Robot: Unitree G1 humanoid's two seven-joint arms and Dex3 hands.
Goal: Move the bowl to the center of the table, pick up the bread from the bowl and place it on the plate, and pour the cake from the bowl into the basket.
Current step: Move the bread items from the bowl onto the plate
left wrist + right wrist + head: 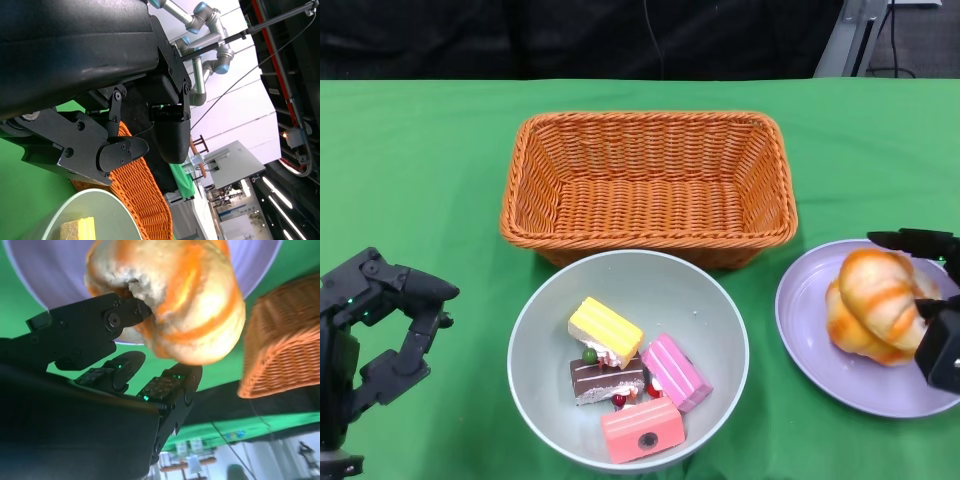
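Overhead, the bowl (628, 360) sits just in front of the basket (648, 185), holding four cake pieces (625, 380). The bread (875, 303) lies on the plate (820, 345), to the right of the bowl, its long axis running from the far left toward the near right. The right hand (932, 310) is open at the bread, fingers on its far and right sides. The left hand (375, 330) hangs left of the bowl, holding nothing, fingers apart, and is the nearer hand for the pour.

From the right wrist, fingers (100, 322) stand open at the bread (180, 300) over the plate (45, 275).

From the left wrist, the left hand's fingers (120, 150) are slightly open; the bowl's rim (107, 200) lies just beyond them, before the basket (145, 190).
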